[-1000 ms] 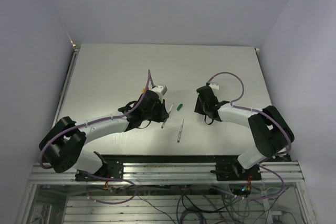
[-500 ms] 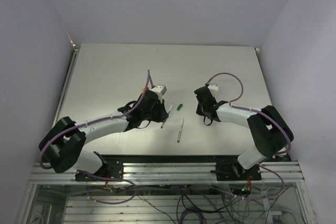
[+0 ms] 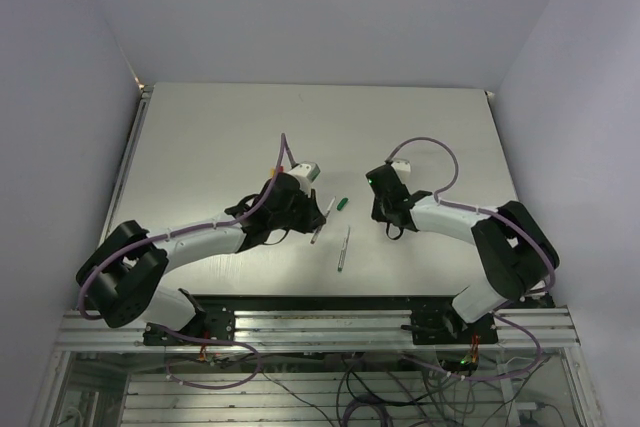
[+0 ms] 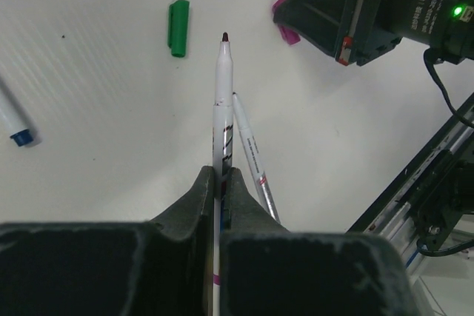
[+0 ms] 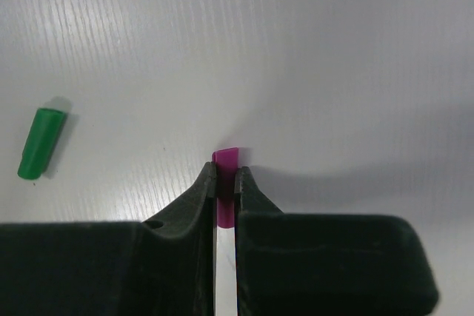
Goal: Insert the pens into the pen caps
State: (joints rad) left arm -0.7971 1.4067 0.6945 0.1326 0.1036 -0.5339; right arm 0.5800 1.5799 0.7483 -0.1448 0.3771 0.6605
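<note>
Left tool [image 4: 221,177] grips pen [image 4: 223,86]; right tool [image 5: 225,175], purple cap [image 5: 226,158] (green cap [image 5: 42,143] loose).

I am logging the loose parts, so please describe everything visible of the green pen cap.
The green pen cap is a short, smooth cylinder, seemingly plastic, uniformly green. It lies on its side on the white table, with no pen in it. It touches nothing else, and nothing grips it.
</note>
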